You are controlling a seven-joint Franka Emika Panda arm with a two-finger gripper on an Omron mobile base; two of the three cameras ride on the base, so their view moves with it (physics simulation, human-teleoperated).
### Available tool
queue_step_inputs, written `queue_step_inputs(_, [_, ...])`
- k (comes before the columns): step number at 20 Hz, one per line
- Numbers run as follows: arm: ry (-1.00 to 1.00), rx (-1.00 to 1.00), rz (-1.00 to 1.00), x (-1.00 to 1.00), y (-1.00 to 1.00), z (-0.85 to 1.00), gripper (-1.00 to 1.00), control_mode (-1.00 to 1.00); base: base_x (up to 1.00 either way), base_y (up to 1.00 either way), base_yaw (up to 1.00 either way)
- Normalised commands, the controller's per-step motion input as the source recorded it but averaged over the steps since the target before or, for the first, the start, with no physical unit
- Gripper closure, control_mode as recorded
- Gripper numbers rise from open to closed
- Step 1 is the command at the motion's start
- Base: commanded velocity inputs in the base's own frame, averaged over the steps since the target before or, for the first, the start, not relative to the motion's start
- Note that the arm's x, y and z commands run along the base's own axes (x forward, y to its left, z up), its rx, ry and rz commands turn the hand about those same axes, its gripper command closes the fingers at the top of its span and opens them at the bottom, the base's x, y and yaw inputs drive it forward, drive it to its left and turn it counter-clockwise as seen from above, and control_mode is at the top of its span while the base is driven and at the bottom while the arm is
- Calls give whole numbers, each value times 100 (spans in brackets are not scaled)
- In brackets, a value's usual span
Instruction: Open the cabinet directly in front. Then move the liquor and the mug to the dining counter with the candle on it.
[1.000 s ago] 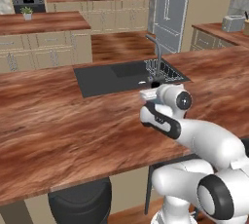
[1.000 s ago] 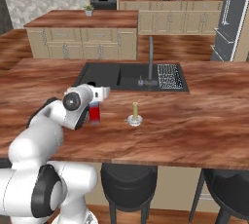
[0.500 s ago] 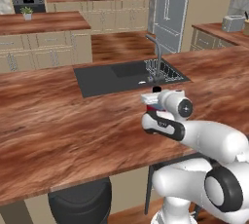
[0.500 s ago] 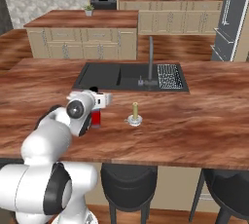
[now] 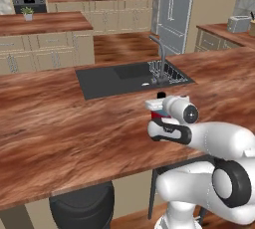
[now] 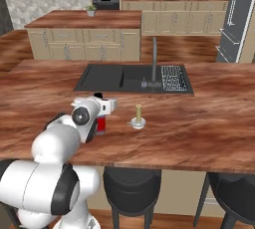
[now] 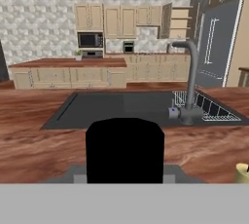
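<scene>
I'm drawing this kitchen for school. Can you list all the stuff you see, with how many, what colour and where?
liquor: one, red with black cap, on the counter left of the candle, at the gripper.
candle: one, pale yellow on a white dish, on the counter.
dining counter: one, reddish-brown wood.
sink: one, black, set in the counter.
faucet: one, grey, by the sink.
stools: three, black, under the counter.
fridge: one, grey, far back.
gripper: one, white, closed around the bottle.
</scene>
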Motion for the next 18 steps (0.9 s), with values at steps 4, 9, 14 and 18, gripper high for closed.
queue_step_inputs(4, [0,0,0,0,0,-30,100,-100,0,0,0])
queue_step_inputs(9, [-3,0,0,1,0,-23,100,-100,0,0,0])
queue_step_inputs(14, [-5,-3,0,4,0,-27,100,-100,0,0,0])
queue_step_inputs(18, [-12,-5,0,25,0,-33,100,-100,0,0,0])
